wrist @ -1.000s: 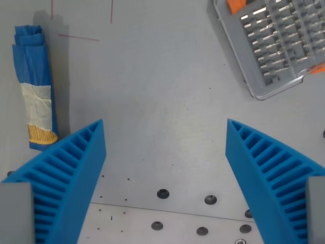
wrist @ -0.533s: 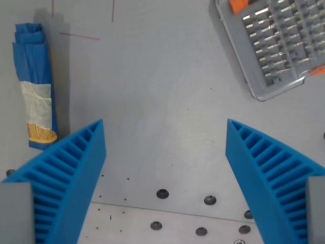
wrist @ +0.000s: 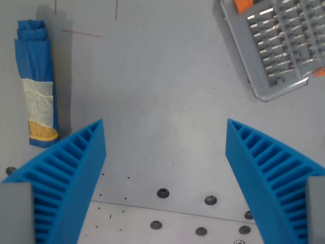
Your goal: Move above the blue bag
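The blue bag [wrist: 36,84] lies folded into a long strip at the wrist view's left, with a white and yellow label on its lower half. My gripper [wrist: 165,124] hangs open over bare grey table, its two blue ribbed fingers [wrist: 71,173] spread wide. The bag sits to the left of the left finger, apart from it. Nothing is between the fingers.
A clear plastic case of screwdriver bits [wrist: 277,43] with orange parts lies at the upper right. Several screw heads [wrist: 162,193] dot the grey table [wrist: 162,91] near the bottom edge. Thin red lines [wrist: 84,33] mark the surface at the top left.
The whole scene has shifted slightly right in the picture, so the camera has drifted a little to the left. The fingers stay spread as before.
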Robot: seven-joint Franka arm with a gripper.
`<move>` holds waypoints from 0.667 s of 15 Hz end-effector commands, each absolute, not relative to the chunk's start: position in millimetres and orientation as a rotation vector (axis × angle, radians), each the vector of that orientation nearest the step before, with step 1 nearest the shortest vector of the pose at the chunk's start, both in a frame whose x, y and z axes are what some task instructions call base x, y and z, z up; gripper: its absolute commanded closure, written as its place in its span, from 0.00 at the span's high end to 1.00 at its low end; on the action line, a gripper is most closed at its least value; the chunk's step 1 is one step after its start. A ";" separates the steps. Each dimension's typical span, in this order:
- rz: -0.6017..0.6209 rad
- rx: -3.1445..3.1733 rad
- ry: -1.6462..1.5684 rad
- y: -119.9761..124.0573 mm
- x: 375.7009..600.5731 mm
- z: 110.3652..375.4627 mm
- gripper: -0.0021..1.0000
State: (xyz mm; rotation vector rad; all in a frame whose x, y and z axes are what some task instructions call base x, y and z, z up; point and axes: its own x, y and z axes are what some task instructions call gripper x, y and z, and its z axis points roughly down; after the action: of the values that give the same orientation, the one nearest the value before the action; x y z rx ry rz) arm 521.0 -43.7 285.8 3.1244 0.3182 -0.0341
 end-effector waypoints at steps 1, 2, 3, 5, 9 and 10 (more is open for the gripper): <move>0.039 3.107 0.403 -42.2 516.7 284.6 1.00; 0.042 3.106 0.406 -41.8 516.5 284.0 1.00; 0.046 3.105 0.409 -41.2 516.2 283.3 1.00; 0.051 3.103 0.419 -40.1 515.6 282.0 1.00; 0.067 3.096 0.447 -38.0 514.6 279.2 1.00; 0.071 3.094 0.456 -37.5 514.3 278.4 1.00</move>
State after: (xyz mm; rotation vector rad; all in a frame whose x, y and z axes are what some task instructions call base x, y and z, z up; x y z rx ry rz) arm 519.5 -38.5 280.8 3.1199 0.3703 -0.0495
